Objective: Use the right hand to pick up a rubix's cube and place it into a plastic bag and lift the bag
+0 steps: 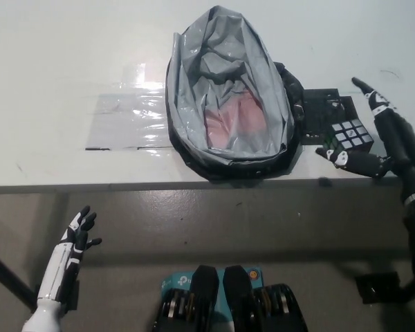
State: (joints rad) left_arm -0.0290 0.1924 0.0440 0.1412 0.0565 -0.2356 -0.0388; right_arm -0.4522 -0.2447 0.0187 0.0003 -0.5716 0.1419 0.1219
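- I take the plastic bag (228,97) as my landmark: it lies on the white worktop (69,55) with its mouth turned toward the worktop's near edge, and its dark rim almost reaches that edge.
- On the bag's far side and on its side toward the robot's left the worktop is bare and wide, with only a clear glossy sheet (128,121) lying flat and touching the bag's rim there.
- On the bag's other side, the robot's right, room is tight: a flat black mat (325,111) sits just beside the bag, and the cube (351,135) rests on the mat's near corner, close to the worktop's front edge.
- My right robot hand (380,142) is spread around the cube, fingers apart, one long finger reaching past the cube on the side away from the bag and the thumb just in front of it; I see no grip on the cube, which sits on the mat.
- The bag gapes open; its grey lining is crumpled, and something pinkish (235,117) shows inside. I cannot tell what it is.
- My left robot hand (76,235) hangs below the worktop's front edge, well apart from the bag, fingers apart and holding nothing.
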